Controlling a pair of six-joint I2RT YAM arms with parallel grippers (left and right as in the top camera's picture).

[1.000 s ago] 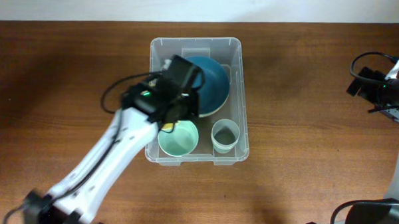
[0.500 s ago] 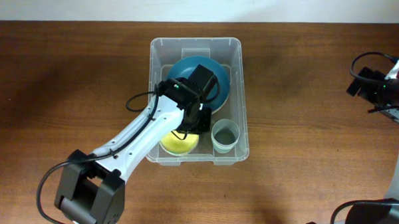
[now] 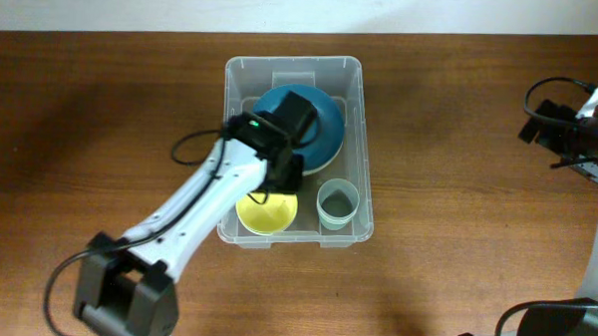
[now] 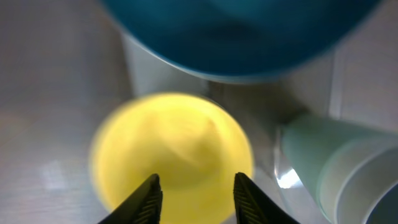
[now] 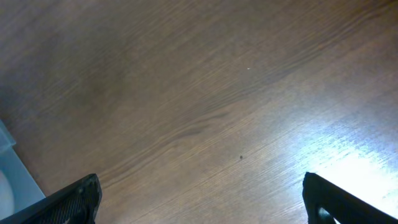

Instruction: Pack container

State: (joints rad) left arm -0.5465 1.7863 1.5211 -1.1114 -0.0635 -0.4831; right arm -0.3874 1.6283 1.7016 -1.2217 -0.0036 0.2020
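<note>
Now the left pincer (image 4: 196, 188) has parted, dropping the yellow bowl (image 3: 267, 215) inside the container (image 3: 293, 60), another item packed; right pincer (image 5: 202, 198) idles spread.

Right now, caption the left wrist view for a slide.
Open left end effector above a yellow bowl in the container, beside a blue bowl and pale green cup.

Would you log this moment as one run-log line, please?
left gripper: open over yellow plastic bowl | right gripper: open, empty | clear plastic container: holds blue bowl, pale-green cup
</note>
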